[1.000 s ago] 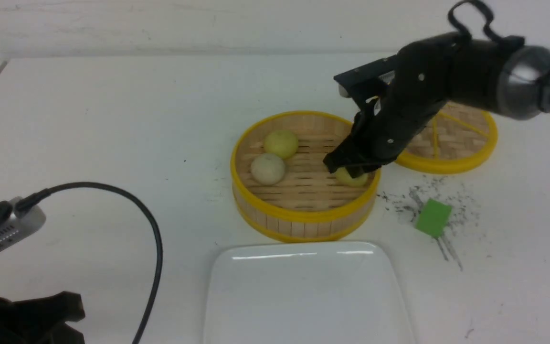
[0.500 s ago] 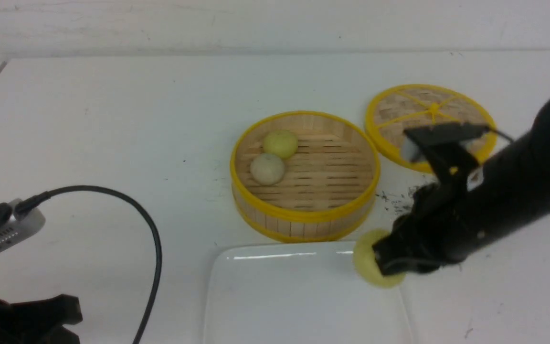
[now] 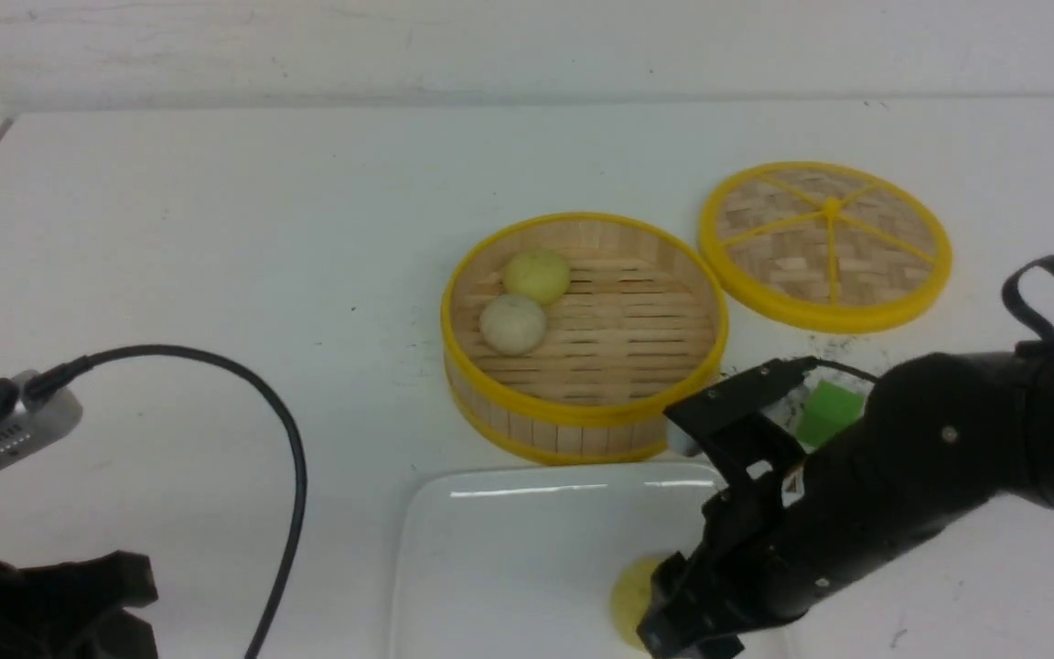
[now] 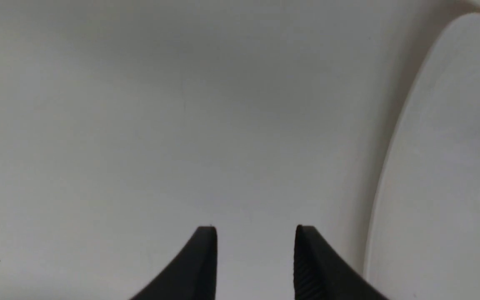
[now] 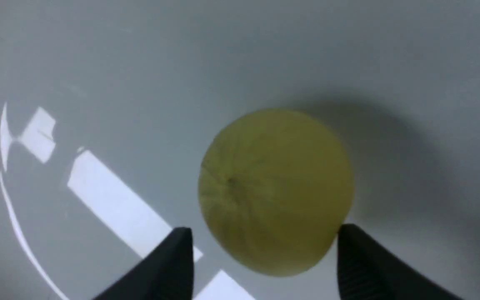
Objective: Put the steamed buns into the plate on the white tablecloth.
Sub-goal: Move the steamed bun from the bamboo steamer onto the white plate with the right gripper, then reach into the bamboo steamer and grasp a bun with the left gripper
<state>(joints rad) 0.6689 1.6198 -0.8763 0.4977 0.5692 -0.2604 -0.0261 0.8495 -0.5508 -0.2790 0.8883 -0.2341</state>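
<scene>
Right wrist view: bun [image 5: 275, 191], pleats camera-ward.

The right arm [image 3: 948, 458] reaches in low from the right side. The right claw [image 3: 673, 631] points down, its two fingers spread wide apart. The left claw [image 4: 254, 233] hangs low, fingers partly apart.

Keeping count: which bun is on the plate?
The pale yellow bun at the open right gripper; the other yellow bun and the beige bun sit in the steamer.
</scene>
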